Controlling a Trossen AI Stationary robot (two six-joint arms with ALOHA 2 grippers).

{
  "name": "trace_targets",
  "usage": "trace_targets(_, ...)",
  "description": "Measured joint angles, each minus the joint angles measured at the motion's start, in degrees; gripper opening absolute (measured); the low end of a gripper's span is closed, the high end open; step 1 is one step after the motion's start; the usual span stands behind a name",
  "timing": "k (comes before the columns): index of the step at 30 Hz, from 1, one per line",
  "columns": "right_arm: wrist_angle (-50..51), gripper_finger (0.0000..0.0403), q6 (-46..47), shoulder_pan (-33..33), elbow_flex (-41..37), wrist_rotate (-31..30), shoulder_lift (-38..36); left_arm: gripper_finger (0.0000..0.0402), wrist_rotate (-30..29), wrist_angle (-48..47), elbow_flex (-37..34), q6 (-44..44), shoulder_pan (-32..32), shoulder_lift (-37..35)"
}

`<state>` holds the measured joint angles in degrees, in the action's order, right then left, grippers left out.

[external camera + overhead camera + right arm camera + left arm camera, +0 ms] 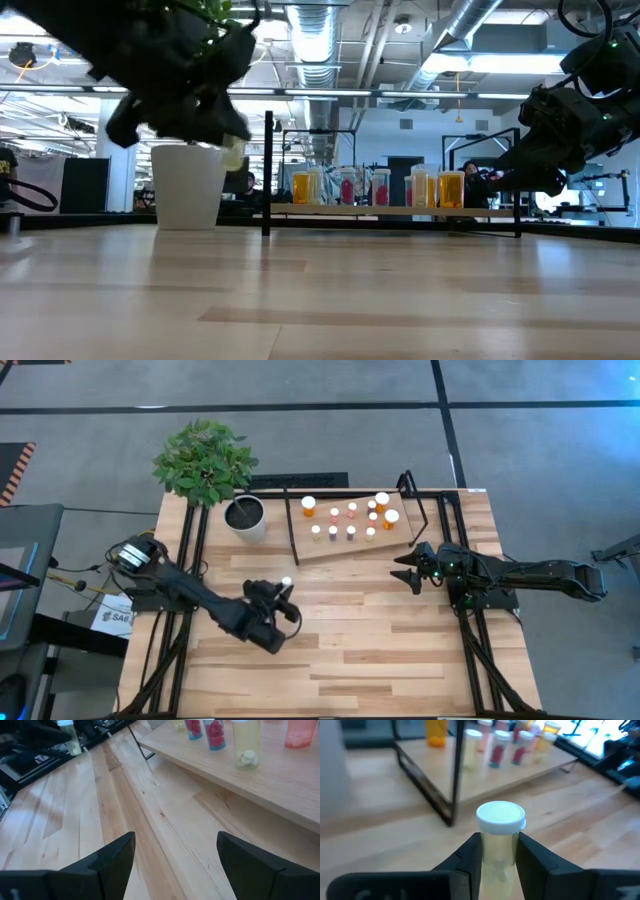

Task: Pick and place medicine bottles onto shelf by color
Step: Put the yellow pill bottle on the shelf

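the left gripper (284,592) is sitting left of centre in the high view, its fingers (470,857) clamped on a pale bottle (499,840) with a white cap, which it is holding up off the table (380,650). in the low view that bottle is showing at the upper left, in front of the white plant pot (188,186). the shelf (395,540) is lying in the upper middle of the high view, carrying the other bottles (351,515), orange, red and pale. the right gripper (405,569) is hovering right of centre, just off the shelf's near right corner, its fingers (112,859) standing apart and holding nothing.
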<state>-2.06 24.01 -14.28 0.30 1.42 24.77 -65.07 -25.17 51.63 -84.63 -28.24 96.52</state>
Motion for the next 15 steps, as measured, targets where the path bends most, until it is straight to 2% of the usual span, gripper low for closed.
trace_targets(15,0.06,0.0301,0.0,0.0,0.0,-0.03,-0.07,0.0081,-13.86,6.62,-0.1,-1.53,-4.55,17.7)
